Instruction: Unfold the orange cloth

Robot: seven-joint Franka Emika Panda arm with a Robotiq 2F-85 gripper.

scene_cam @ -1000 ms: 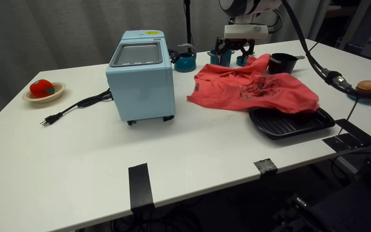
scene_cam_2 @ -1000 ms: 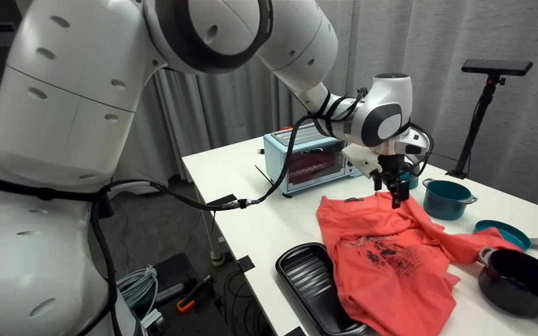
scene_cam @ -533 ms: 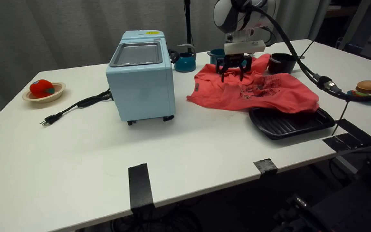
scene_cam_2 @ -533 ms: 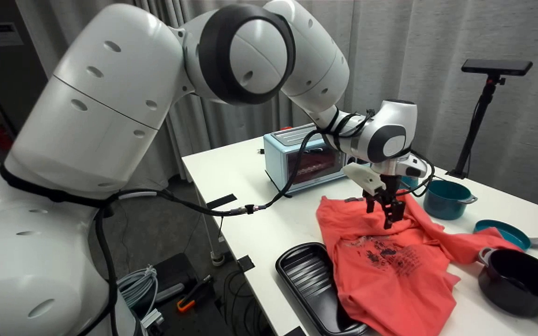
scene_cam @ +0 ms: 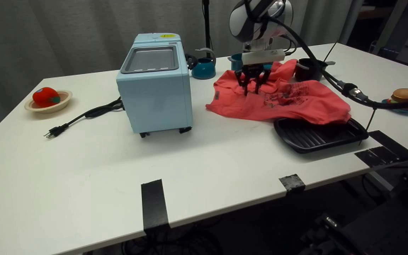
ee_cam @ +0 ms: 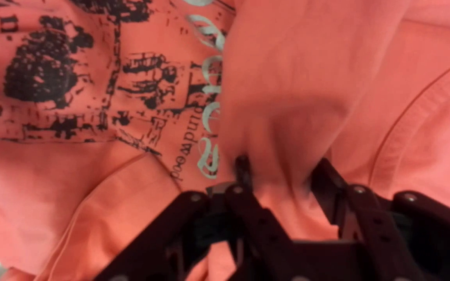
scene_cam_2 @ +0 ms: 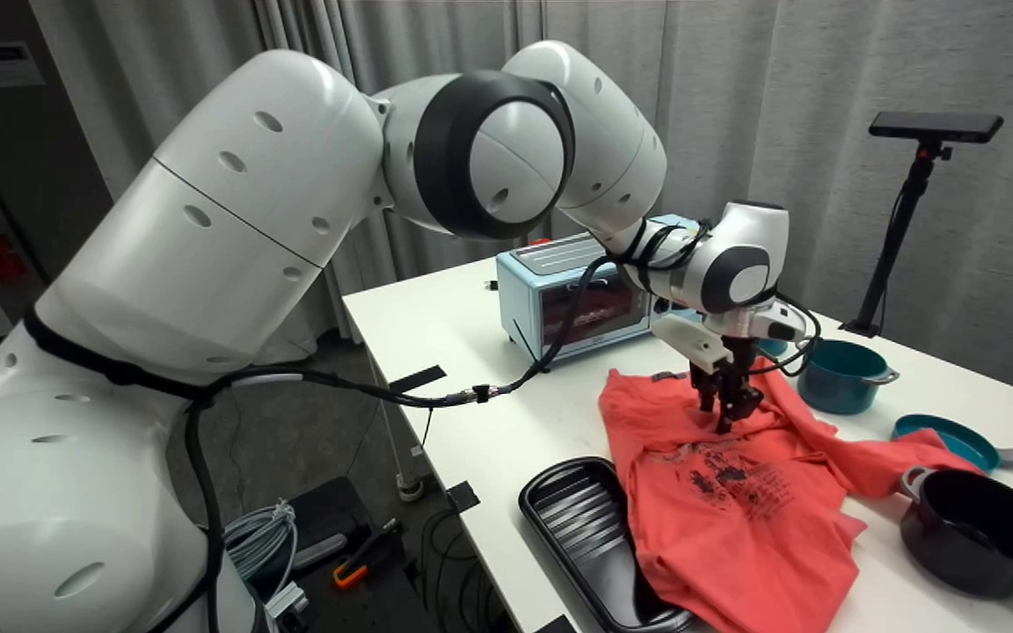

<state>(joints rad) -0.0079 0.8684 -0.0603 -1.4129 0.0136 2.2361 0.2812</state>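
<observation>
Cloth (scene_cam_2: 744, 514), orange and rumpled, lies partly over the black tray (scene_cam_2: 581, 519), and to one side of that tray the gripper (ee_cam: 281, 171) points down, fingers (ee_cam: 328, 187) spread partway either side of puckered cloth, tips apparently touching it.

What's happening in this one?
A robot arm is working on the orange cloth, which looks like a printed shirt. Its gripper is down at the fabric, jaws parted, with creased cloth between them. The cloth lies rumpled on the white table, partly over the black tray; it is not yet fully unfolded.
</observation>
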